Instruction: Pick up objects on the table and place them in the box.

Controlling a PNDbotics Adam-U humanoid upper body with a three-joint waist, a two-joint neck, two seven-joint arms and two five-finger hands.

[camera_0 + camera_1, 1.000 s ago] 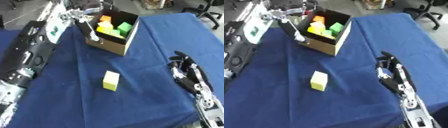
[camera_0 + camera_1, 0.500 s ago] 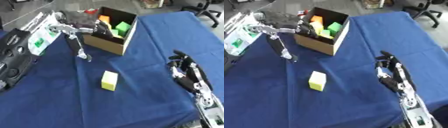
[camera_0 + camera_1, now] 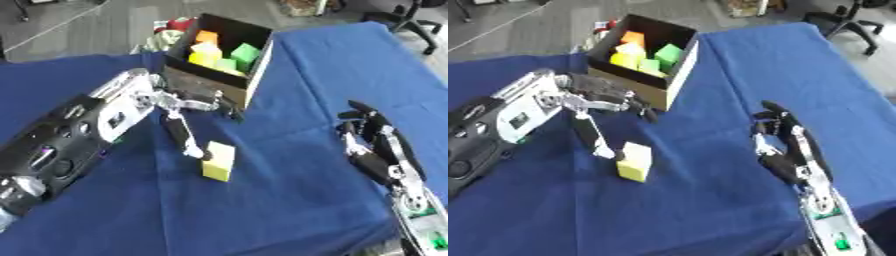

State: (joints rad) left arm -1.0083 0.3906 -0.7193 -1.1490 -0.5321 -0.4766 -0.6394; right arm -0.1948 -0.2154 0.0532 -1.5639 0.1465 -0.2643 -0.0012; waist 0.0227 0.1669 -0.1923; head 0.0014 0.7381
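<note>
Several blocks point(image 3: 226, 52) are already sitting in the box point(image 3: 220, 84) — one yellow block point(image 3: 218, 161) is lying on the cloth point(image 3: 289, 205). Left hand point(image 3: 182, 116) is reaching it, fingers spread, one touching. Right hand point(image 3: 372, 145) is resting open — idle.

Black left arm point(image 3: 79, 135), silver joints, perhaps green marks.

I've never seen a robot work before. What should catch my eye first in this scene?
Probably the yellow block alone mid-table on the blue tablecloth, with the left robot hand reaching down, fingers open, beside it. Behind it stands a dark cardboard box already holding orange, yellow and green blocks. The right robot hand rests open at the right.
</note>
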